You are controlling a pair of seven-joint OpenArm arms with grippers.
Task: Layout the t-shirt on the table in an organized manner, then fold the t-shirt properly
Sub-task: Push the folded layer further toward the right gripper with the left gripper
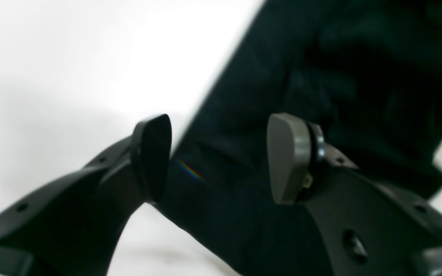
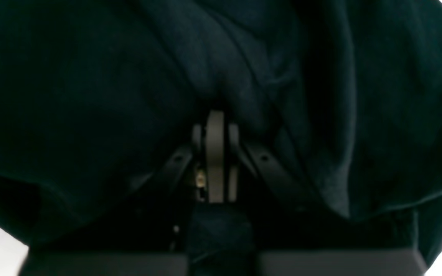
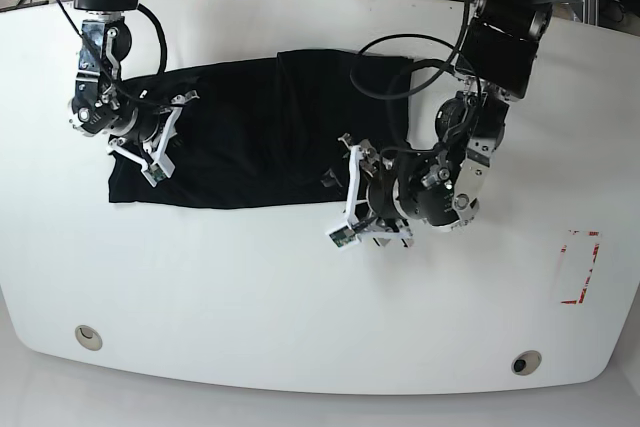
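Note:
The black t-shirt (image 3: 250,132) lies spread across the back middle of the white table (image 3: 300,297), its lower edge rumpled. My right gripper (image 3: 163,139) is at the shirt's left end. In the right wrist view its pads (image 2: 215,153) are pressed together, with dark fabric (image 2: 90,96) bunched at the tips and filling the frame. My left gripper (image 3: 345,192) sits at the shirt's lower right edge. It is open (image 1: 221,153): its fingers (image 1: 288,157) stand apart just above a strip of the shirt (image 1: 320,76), with nothing held between them.
A red dashed rectangle (image 3: 580,267) marks the table's right side. Two grey grommet holes (image 3: 88,337) (image 3: 526,360) sit near the front edge. Cables (image 3: 400,67) from the left arm hang over the shirt's right part. More cables and equipment lie beyond the back edge.

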